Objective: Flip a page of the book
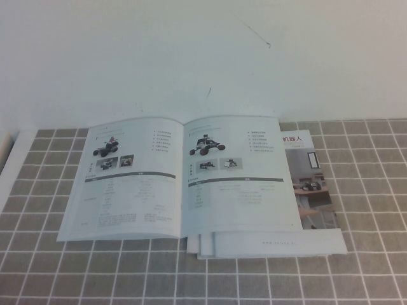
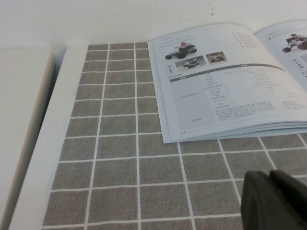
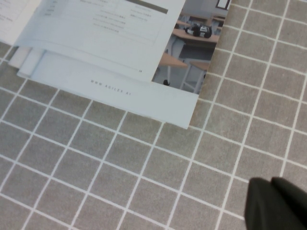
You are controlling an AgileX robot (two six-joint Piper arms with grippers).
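The book lies open and flat on the grey tiled cloth. Both pages show small wheeled-vehicle photos, text and tables under dark bars. The right-hand page lies flat, with its wheeled vehicle face up. The book's left half shows in the left wrist view, and its right lower corner shows in the right wrist view. My left gripper is shut and empty over the cloth, short of the book's near left corner. My right gripper is shut and empty over the cloth, away from the book's near right corner. Neither gripper shows in the high view.
A magazine with red Chinese characters and a room photo lies under the book's right side, sticking out at the right and the front. A white table edge borders the cloth on the left. A white wall stands behind.
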